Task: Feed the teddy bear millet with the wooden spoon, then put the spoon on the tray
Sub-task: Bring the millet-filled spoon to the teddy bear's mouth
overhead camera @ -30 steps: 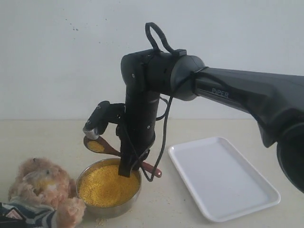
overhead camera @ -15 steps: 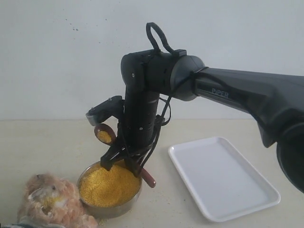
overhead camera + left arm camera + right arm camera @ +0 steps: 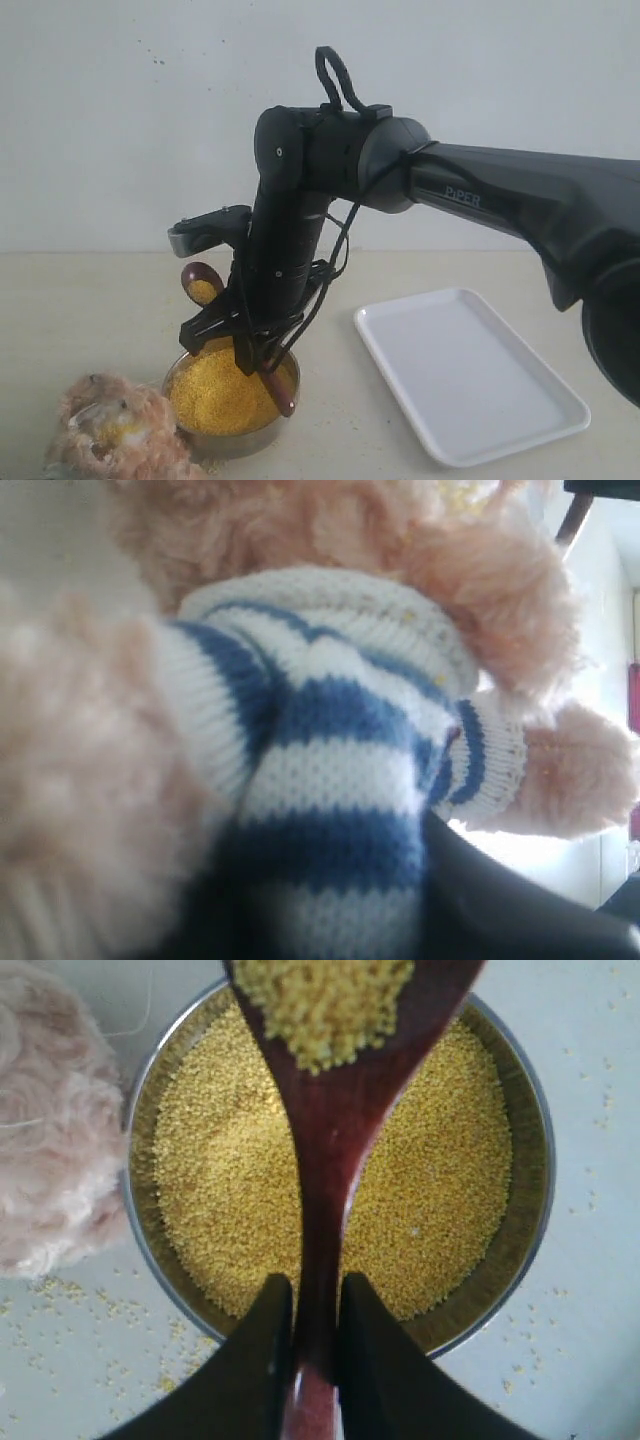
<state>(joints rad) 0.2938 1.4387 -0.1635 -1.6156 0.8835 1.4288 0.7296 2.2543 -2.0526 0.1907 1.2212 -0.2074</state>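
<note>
My right gripper [image 3: 310, 1295] is shut on the thin handle of the wooden spoon [image 3: 330, 1140], just above the steel bowl [image 3: 190, 435]. The spoon's oval bowl carries a small heap of millet [image 3: 320, 1005]; more millet [image 3: 220, 395] fills the steel bowl. In the exterior view the spoon [image 3: 202, 285] is held tilted, its loaded end up and to the left of the right gripper [image 3: 250, 345]. The teddy bear [image 3: 115, 435] is low at the front left, beside the bowl. My left gripper [image 3: 340, 910] is shut on the bear's striped shirt [image 3: 330, 770]. The white tray [image 3: 470, 375] lies to the right.
Loose yellow grains [image 3: 100, 1300] are scattered on the pale tabletop around the bowl. The right arm [image 3: 520, 210] spans the scene from the right edge above the tray. A plain white wall stands behind the table.
The right gripper has turned and shifted left, swinging the spoon's handle end down over the bowl. The teddy bear has sunk lower and moved a little right.
</note>
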